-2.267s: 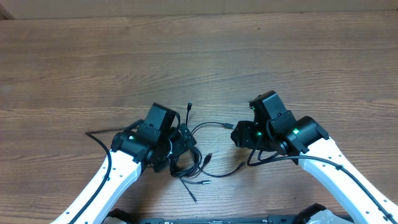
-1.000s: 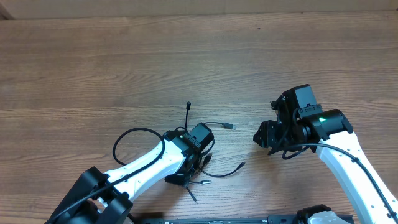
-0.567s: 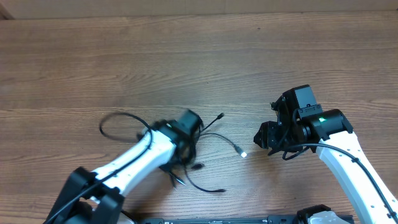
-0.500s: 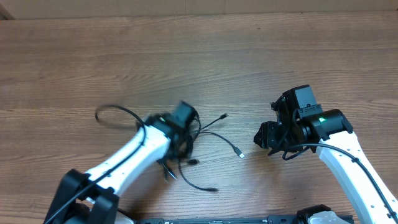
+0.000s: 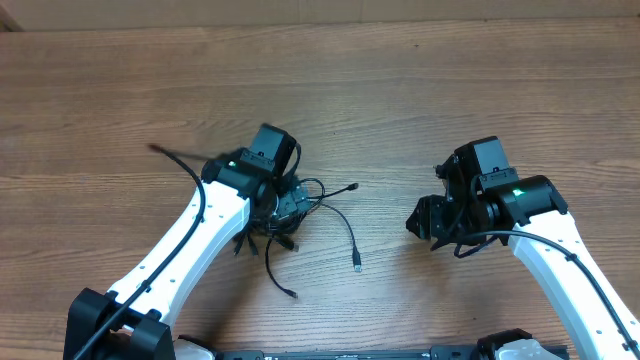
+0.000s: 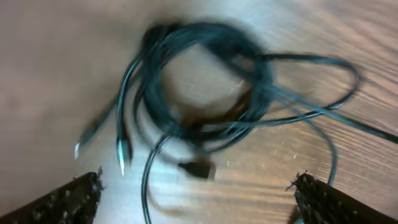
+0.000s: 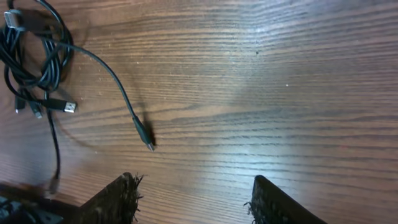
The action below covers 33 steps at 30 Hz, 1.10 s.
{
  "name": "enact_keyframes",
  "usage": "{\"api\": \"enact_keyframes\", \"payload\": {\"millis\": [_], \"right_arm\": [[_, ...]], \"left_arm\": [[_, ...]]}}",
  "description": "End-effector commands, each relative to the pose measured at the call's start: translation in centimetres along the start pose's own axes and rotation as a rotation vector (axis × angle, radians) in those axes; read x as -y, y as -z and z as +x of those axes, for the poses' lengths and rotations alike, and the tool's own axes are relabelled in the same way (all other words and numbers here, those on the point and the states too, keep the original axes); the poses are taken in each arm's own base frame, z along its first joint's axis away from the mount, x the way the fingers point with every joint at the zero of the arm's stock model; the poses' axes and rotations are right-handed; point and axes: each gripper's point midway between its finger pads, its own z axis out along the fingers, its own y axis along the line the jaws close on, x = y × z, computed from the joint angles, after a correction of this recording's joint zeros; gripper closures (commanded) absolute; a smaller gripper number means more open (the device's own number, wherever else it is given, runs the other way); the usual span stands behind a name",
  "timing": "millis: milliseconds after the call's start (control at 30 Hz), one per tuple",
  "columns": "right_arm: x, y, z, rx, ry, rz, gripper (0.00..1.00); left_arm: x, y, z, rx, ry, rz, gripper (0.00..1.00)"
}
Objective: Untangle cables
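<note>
Left gripper [image 6: 199,202] stands with its jaws spread wide, one fingertip at each lower corner of the left wrist view, and nothing is held between them. The cables [image 6: 205,87] lie on the wooden table [image 5: 420,80] directly below this gripper, wound together in a loose coil; this view is blurred. Seen from overhead, the coil sits at the tip of the left arm [image 5: 190,240]. Loose ends trail out of it: one runs toward the near edge, one curves right to a plug [image 5: 357,265], and one short end points right. The right gripper [image 7: 199,202] is well apart from the coil, jaws partly spread above the table, holding nothing.
</note>
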Motion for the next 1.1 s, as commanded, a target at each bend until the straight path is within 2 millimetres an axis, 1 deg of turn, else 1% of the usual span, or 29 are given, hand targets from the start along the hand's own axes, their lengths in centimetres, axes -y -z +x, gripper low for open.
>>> {"api": "enact_keyframes", "payload": {"millis": [0,67,167,267,433,567,600,633,700,733,767,867,967,1000,1067], "right_arm": [[-0.1,0.1,-0.4,0.012,0.003,-0.009,0.42],[-0.1,0.1,-0.4,0.014,0.004,-0.009,0.41],[-0.1,0.1,-0.4,0.014,0.004,-0.009,0.40],[-0.1,0.1,-0.4,0.015,0.004,-0.010,0.40],[-0.2,0.1,-0.6,0.022,0.006,-0.012,0.37],[-0.2,0.1,-0.6,0.024,0.007,-0.013,0.36],[-0.2,0.1,-0.7,0.025,0.007,-0.013,0.36],[-0.2,0.1,-0.7,0.026,0.008,-0.014,0.36],[-0.2,0.1,-0.8,0.029,0.008,-0.014,0.36],[-0.2,0.1,-0.8,0.030,0.008,-0.015,0.36],[-0.2,0.1,-0.8,0.030,0.009,-0.015,0.36],[-0.3,0.1,-1.0,0.037,0.011,-0.017,0.36],[-0.4,0.1,-1.1,0.044,0.013,-0.020,0.36],[-0.4,0.1,-1.1,0.044,0.013,-0.020,0.36],[-0.4,0.1,-1.1,0.042,0.012,-0.021,0.36]], "left_arm": [[-1.0,-0.6,1.8,-0.064,0.428,-0.034,0.00],[-1.3,-1.2,2.4,-0.070,0.587,-0.052,0.00],[-1.7,-2.2,2.6,-0.050,0.747,-0.062,0.01],[-2.1,-3.3,2.5,-0.025,0.783,-0.055,0.00],[-3.2,-5.5,3.4,-0.028,0.801,-0.062,0.01],[-3.9,-7.1,2.6,0.049,0.800,-0.036,0.00],[-3.9,-7.5,2.5,0.060,0.801,-0.023,0.02],[-3.8,-7.8,2.3,0.066,0.801,-0.009,0.07],[-3.5,-8.3,2.1,0.076,0.802,0.027,0.27],[-3.4,-8.5,2.1,0.079,0.799,0.038,0.41],[-3.4,-8.7,2.1,0.081,0.800,0.045,0.52],[-3.9,-9.2,2.4,0.085,0.799,0.038,0.74],[-4.8,-9.7,3.0,0.081,0.796,0.011,0.92],[-5.1,-9.9,3.3,0.077,0.784,0.001,0.96],[-5.6,-10.1,3.7,0.072,0.724,-0.017,0.96]]}}
